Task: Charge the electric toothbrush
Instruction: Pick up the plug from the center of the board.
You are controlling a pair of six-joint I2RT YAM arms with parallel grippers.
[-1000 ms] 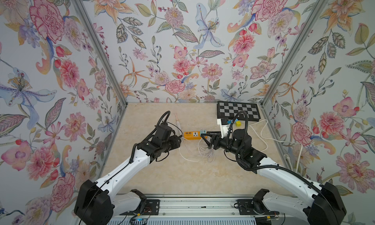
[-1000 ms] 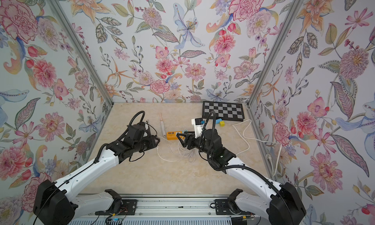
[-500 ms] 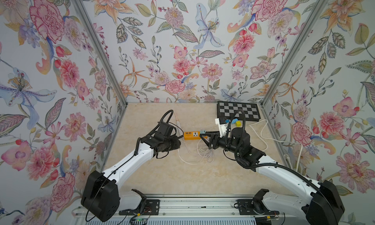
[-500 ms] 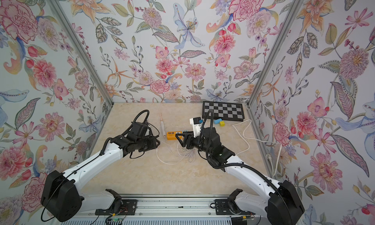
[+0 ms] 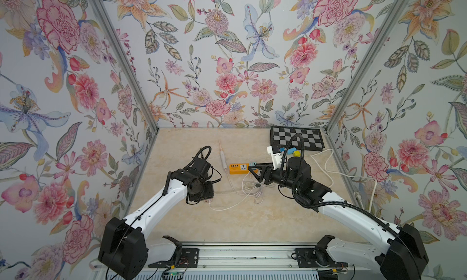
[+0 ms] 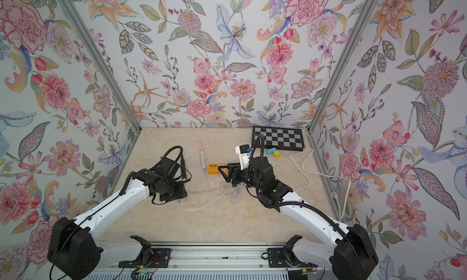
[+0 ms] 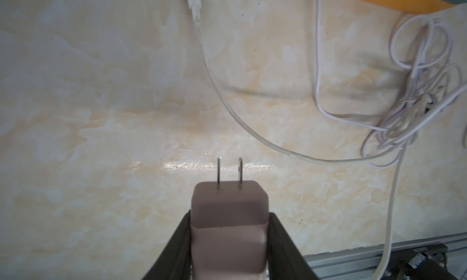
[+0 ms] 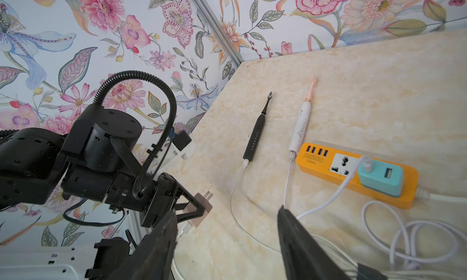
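Your left gripper (image 7: 228, 225) clamps the mauve two-prong wall adapter (image 7: 228, 203); your right gripper (image 8: 227, 213) gapes empty. Next, you likely need to hand the adapter over to your right gripper, mid-frame in a top view.

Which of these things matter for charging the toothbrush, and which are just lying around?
For the job: black toothbrush, white toothbrush, plug adapter in left pincer, orange power strip, charging cables.
Just lying about: checkerboard, blue block, yellow block.

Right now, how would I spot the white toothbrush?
Find the flat orange power strip on the beige marbled table. Two slim brushes lie beside its USB end; yours is the nearer, a white toothbrush with a pink head, unlike the all-black toothbrush beyond it.
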